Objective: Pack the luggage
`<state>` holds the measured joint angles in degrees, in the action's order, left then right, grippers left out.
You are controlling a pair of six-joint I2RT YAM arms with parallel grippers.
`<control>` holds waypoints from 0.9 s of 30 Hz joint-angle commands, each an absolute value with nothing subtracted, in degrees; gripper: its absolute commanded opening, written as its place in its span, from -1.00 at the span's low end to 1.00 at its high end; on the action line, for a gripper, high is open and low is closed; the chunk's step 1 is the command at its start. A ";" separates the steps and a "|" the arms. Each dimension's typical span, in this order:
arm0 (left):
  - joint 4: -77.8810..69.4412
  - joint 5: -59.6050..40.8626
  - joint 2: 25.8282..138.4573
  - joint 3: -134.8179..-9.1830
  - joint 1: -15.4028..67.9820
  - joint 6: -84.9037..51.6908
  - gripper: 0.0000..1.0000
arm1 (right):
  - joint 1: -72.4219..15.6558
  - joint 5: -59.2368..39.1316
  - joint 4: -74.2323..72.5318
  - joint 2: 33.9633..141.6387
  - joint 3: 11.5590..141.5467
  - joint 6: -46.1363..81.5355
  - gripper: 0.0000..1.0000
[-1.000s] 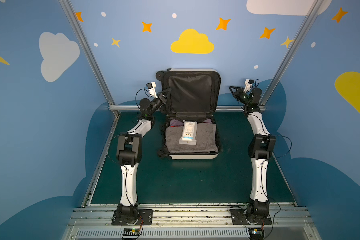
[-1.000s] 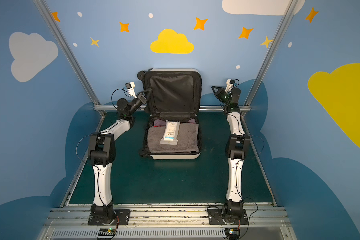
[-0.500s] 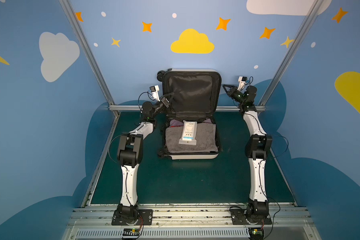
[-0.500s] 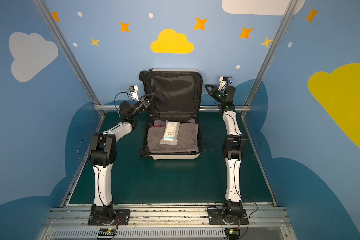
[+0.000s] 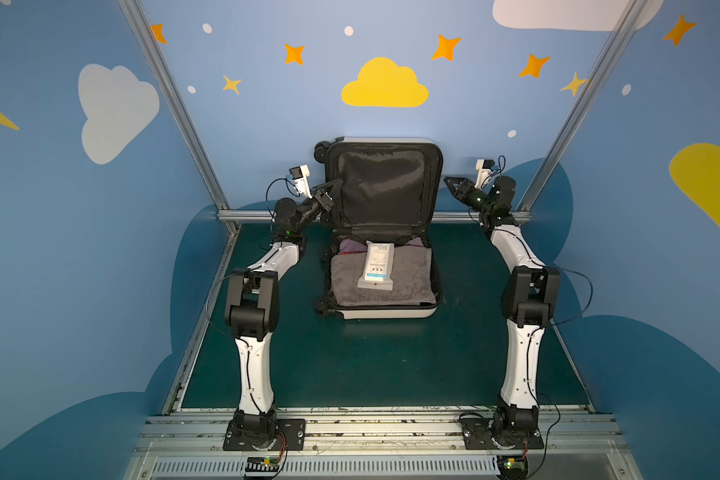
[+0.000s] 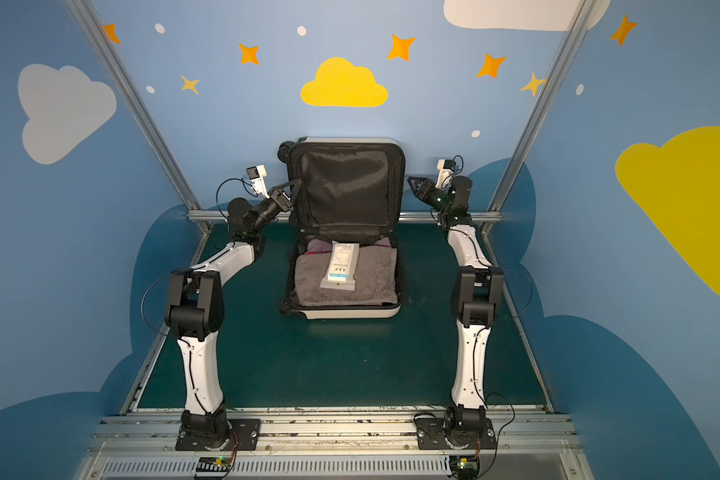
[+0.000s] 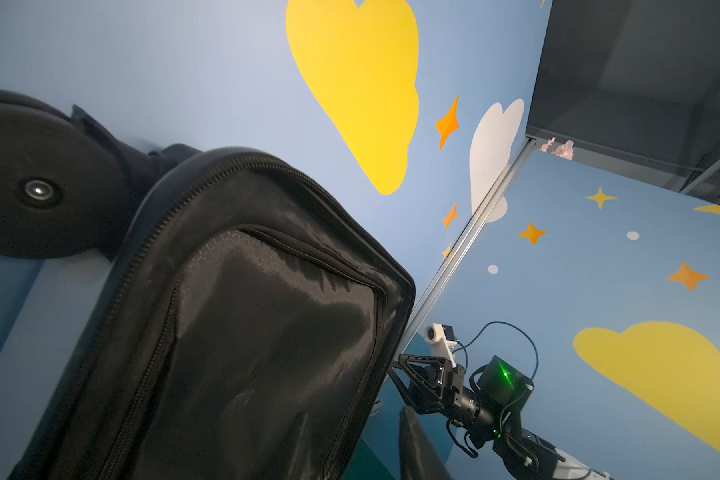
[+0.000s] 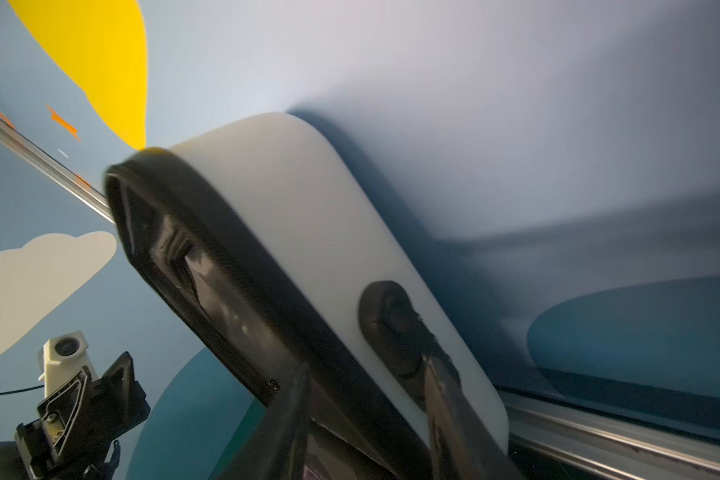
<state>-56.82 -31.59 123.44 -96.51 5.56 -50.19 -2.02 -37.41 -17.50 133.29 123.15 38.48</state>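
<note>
In both top views the luggage (image 5: 385, 312) is seen lying open at mid-frame on the green counter (image 5: 371, 365). Its near half is filled with a grey towel (image 5: 408, 278), a white packet (image 5: 376, 266) laid on top, and a purplish cloth (image 5: 350, 246) tucked behind. None of this has been disturbed over the last second. Just beyond, the black-lined lid (image 5: 385, 187) is stood upright as before.

The change is found at the lid's right side. The left fingers (image 5: 334, 185), already apart a second ago, are still spread and are kept against the lid's left edge. The right fingers (image 5: 454, 183) have been brought in from the right of the frame and likewise spread, just beside the right edge but apart from it. Nothing is pinched by either pair.

From this it is judged that the filling is finished and a two-sided hold on the lid is being prepared, so that it can be lowered.

A black wheel (image 5: 320, 150) is set at the lid's upper left corner, just above the left fingers, and could be struck. The packet sits proud of the towel and may be pressed by the lid. Farthest back, the blue wall (image 5: 267, 124) is close behind the lid, so little room is left there.
</note>
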 commanded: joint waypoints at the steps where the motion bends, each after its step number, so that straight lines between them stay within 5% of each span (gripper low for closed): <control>1: -54.75 -31.28 120.83 -96.00 4.68 -48.61 -0.07 | -4.11 -36.25 -14.94 129.41 124.33 30.19 0.00; 8: -52.19 -30.98 119.17 -95.04 3.81 -47.13 0.58 | -6.57 -31.91 -7.88 133.20 133.89 24.88 0.08; 16: -52.26 -31.34 117.07 -92.88 2.51 -46.85 0.98 | -7.04 -27.79 -7.53 135.09 135.85 24.01 0.09; 27: -53.31 -31.94 116.05 -91.24 1.25 -47.29 0.99 | -6.86 -27.00 -3.60 139.71 142.14 22.73 0.09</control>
<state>-51.92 -31.29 118.37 -91.79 1.67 -47.77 -7.20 -28.27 -5.41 137.73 140.68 23.51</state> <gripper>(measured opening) 0.994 0.549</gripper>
